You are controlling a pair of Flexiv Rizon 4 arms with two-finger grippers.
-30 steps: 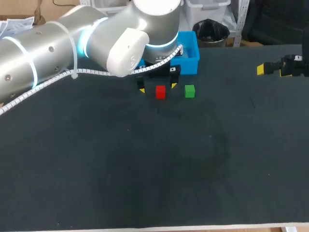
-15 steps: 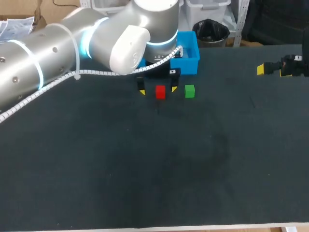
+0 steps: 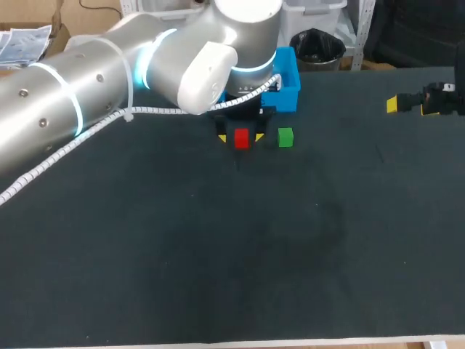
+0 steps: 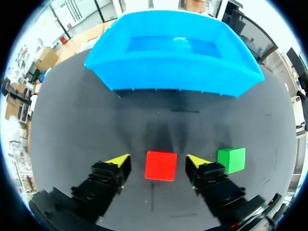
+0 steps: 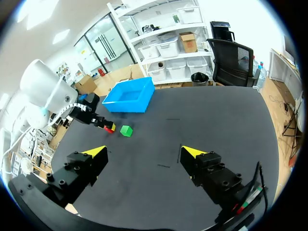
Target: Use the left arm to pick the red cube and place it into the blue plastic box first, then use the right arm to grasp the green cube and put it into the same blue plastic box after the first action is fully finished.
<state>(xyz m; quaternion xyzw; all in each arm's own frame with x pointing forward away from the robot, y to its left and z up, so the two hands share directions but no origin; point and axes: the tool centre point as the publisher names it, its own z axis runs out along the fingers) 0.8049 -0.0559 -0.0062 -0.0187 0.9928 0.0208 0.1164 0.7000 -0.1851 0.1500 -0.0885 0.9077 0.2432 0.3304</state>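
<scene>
The red cube (image 3: pixel 242 138) sits on the dark table just in front of the blue plastic box (image 3: pixel 289 81). My left gripper (image 3: pixel 240 137) is lowered around it, one yellow tip on each side. In the left wrist view the red cube (image 4: pixel 161 165) lies between the fingers of my left gripper (image 4: pixel 159 161), with a narrow gap on both sides, so it is open. The green cube (image 4: pixel 231 160) rests just beside the right-hand finger, and the blue box (image 4: pixel 173 67) stands ahead. My right gripper (image 3: pixel 413 105) hovers open at the far right, away from both cubes.
From the right wrist view my right gripper (image 5: pixel 144 151) looks across bare table toward the green cube (image 5: pixel 126 130), the blue box (image 5: pixel 130 98) and my left arm (image 5: pixel 48 96). The wide dark tabletop (image 3: pixel 254 247) spreads in front of the cubes.
The left gripper's fingers have drawn inward toward the red cube, and the left arm has shifted slightly right. The right arm and both cubes have stayed put.
</scene>
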